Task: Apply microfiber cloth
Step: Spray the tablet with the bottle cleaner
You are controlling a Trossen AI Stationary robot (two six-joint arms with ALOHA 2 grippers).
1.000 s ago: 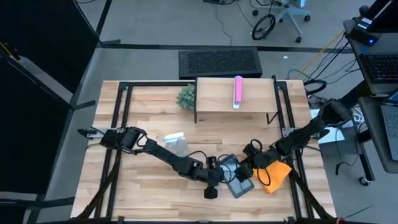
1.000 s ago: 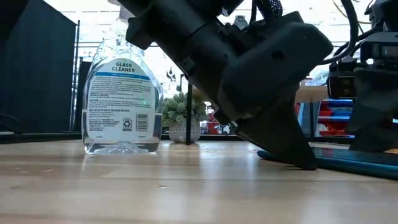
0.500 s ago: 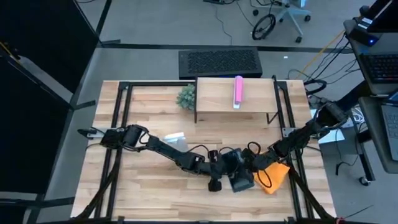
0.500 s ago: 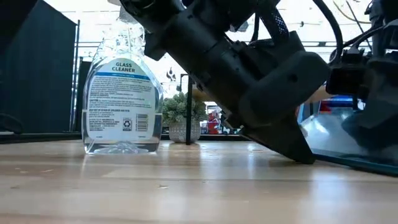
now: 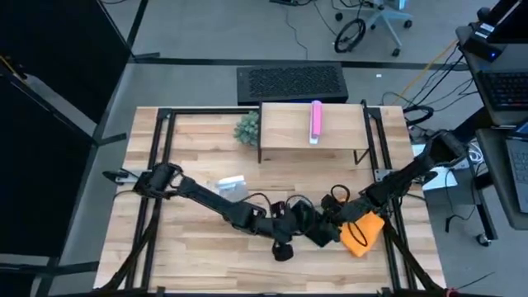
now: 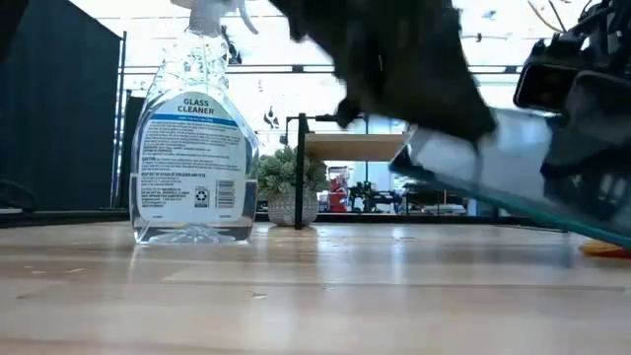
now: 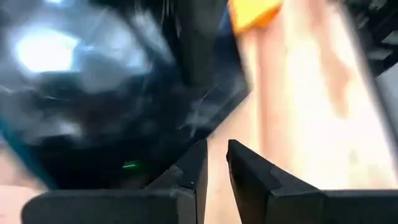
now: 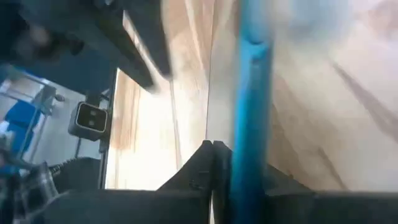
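Observation:
A dark grey tablet (image 5: 318, 233) with a teal edge hangs tilted over the table's near middle (image 6: 493, 168). My right gripper (image 5: 334, 221) comes from the right and is shut on it. The bright orange microfiber cloth (image 5: 365, 233) lies crumpled on the table just right of the tablet, beneath the right arm (image 7: 252, 12). My left gripper (image 5: 289, 233) reaches in from the left. Its fingers (image 7: 216, 149) are nearly together with nothing between them, right at the tablet's left side (image 7: 93, 93). My right gripper pinches the tablet's teal edge (image 8: 249, 93) between its two fingers, which lie along that edge. The tablet sits tilted in the hold, its left end raised off the table; its lower end is out of sight. My left gripper: I cannot tell whether its fingertips touch the tablet.
A clear glass-cleaner spray bottle (image 5: 233, 188) stands left of centre (image 6: 192, 138). A small potted plant (image 5: 247, 128) and a raised wooden shelf (image 5: 289, 132) carrying a pink object (image 5: 316, 121) are at the far side. Black frame rails run along the left and right edges.
My right gripper has shut on the tablet's edge. The tablet lay flat on the table and is now tipped up, its left end raised clear of the wood. My left gripper, whose fingertips were down at the tablet, has come up off the table.

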